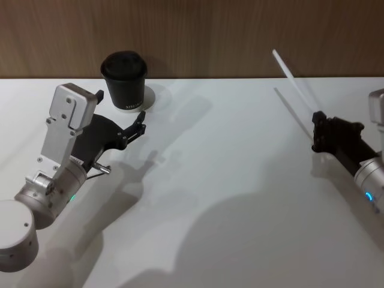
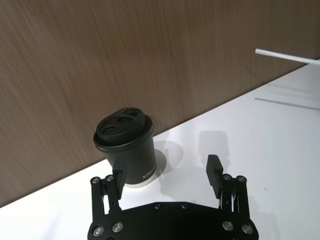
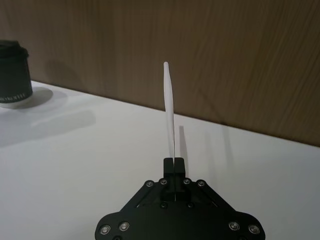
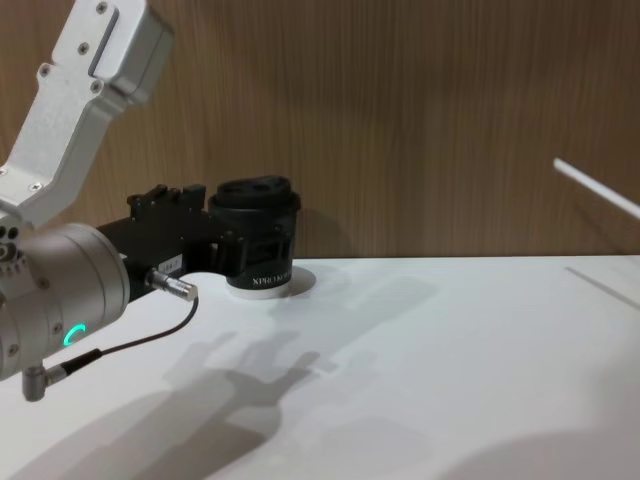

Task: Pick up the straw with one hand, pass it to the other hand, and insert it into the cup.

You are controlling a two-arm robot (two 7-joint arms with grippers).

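The black cup (image 1: pixel 124 78) with its domed lid stands upright at the back of the table, by the wall. Just in front of it hovers my left gripper (image 1: pixel 138 127), open with nothing between its fingers. In the left wrist view the cup (image 2: pixel 125 145) stands beyond the gripper (image 2: pixel 167 175), ahead of one finger (image 2: pixel 119 175). Far to the right, my right gripper (image 1: pixel 318 135) is shut on the lower end of the white straw (image 1: pixel 294 81), which is lifted off the table and slants up toward the wall. The right wrist view shows the straw (image 3: pixel 170 110) rising straight out of the closed gripper (image 3: pixel 174 162).
The white table (image 1: pixel 240 180) runs back to a wooden wall (image 1: pixel 210 30). A black cable (image 4: pixel 130 345) loops under the left arm's silver wrist. The wide stretch of table between the two arms is bare.
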